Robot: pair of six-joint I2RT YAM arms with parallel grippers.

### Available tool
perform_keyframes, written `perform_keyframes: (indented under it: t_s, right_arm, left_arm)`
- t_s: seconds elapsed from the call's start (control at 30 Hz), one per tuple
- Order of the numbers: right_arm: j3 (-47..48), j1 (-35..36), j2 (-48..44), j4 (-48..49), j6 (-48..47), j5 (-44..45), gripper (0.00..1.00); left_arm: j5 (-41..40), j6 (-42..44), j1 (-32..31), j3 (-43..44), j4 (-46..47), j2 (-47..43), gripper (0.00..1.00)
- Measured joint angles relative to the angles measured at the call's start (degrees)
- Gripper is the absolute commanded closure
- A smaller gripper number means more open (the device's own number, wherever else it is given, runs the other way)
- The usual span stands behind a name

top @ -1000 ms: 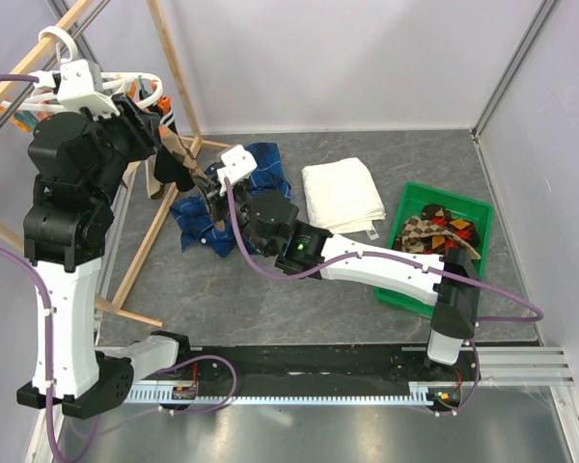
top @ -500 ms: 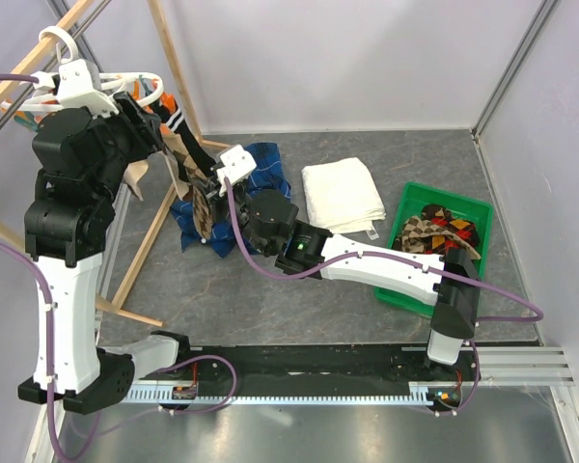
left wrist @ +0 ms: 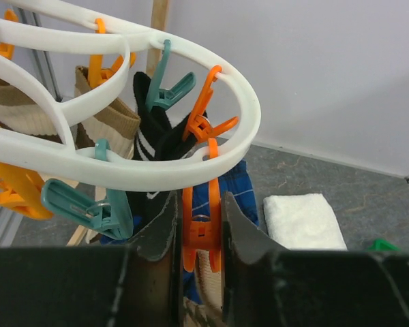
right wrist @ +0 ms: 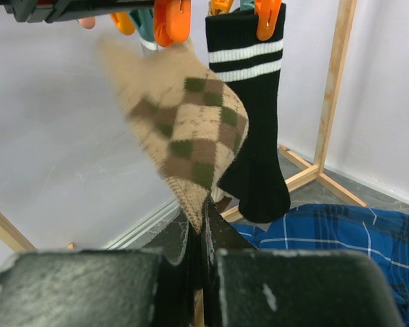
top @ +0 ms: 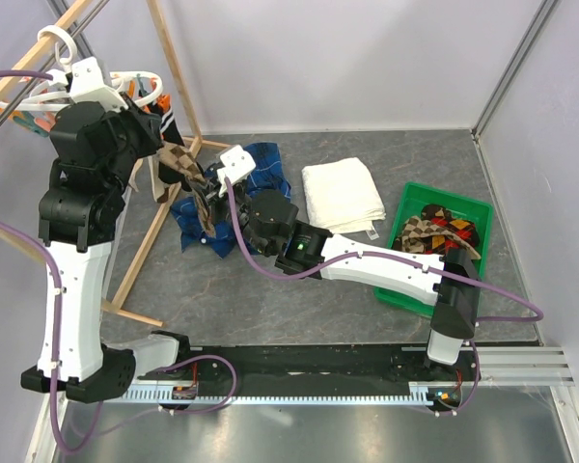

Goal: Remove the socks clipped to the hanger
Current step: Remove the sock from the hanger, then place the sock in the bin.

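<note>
Pinching the argyle sock (right wrist: 191,136) partway down, the right claw (right wrist: 199,235) is pressed together on the fabric. The left claw (left wrist: 199,214) squeezes an orange clip (left wrist: 202,238) on the hanger (left wrist: 157,174), one finger on each side. The hanger hangs over the far left corner of the tabletop (top: 367,154). A black sock (right wrist: 252,102) hangs clipped just beside the argyle one. More socks (top: 439,230) lie in a green bin (top: 444,199) near the right edge.
</note>
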Motion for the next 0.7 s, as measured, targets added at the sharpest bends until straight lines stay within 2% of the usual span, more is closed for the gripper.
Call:
perform_keyframes:
  t_s: [0.17,0.33,0.4,0.5,0.7]
  right_arm:
    - [-0.35,0.00,-0.11,0.04,0.48,0.26,1.00]
    - [-5.73,-0.22,-3.02,-2.58,0.92,2.25,1.00]
    - [-8.31,-0.70,-5.79,-7.37,1.53,4.59,1.00]
    - [-10.78,-2.84,-10.73,-15.50,2.51,8.92,0.98]
    - [-16.92,-13.07,-24.90,-29.81,3.85,20.52,0.96]
  left_arm:
    - [0.00,0.13,0.00,-0.22,1.79,-0.31,0.98]
    - [-0.02,0.59,0.00,-0.31,2.54,-1.18,0.98]
    - [0.02,1.05,0.00,-0.63,2.71,-1.73,0.97]
    - [0.04,1.55,0.00,-1.79,3.10,-3.04,0.91]
    - [-0.79,2.67,0.17,-4.66,3.54,-6.19,0.83]
